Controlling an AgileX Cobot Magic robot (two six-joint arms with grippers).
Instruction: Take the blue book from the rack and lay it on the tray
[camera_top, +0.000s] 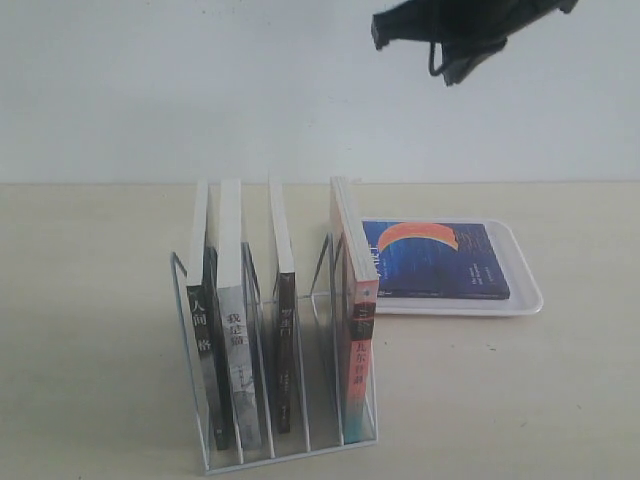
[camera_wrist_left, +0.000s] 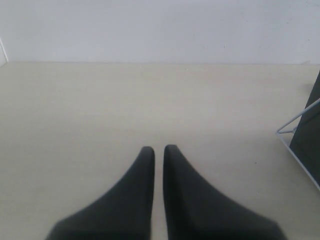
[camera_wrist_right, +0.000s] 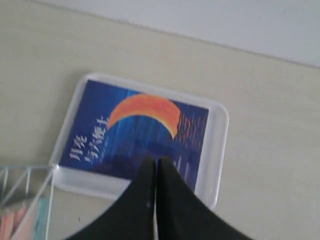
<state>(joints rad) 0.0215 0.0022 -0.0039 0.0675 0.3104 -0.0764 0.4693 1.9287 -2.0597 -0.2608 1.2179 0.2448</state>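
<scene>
Blue book (camera_top: 435, 260) lies flat on tray (camera_top: 525, 288), cover up (orange crescent showing), near rack (camera_top: 290, 455); four other books (camera_top: 232, 340) upright in rack slots; right gripper (camera_wrist_right: 156, 161) high above tray, jaws pressed together, grasping nothing; left gripper (camera_wrist_left: 159, 149) low over table (camera_wrist_left: 100, 100), fingers nearly touching, empty, rack corner alongside.

I read this as a lab test bench for my robot arms: a plain pale tabletop (camera_top: 80, 330) against a blank white wall (camera_top: 200, 90), with staged props, a wire rack (camera_top: 300, 452) holding 4 books (camera_top: 231, 250) and a white tray (camera_top: 525, 290).
</scene>
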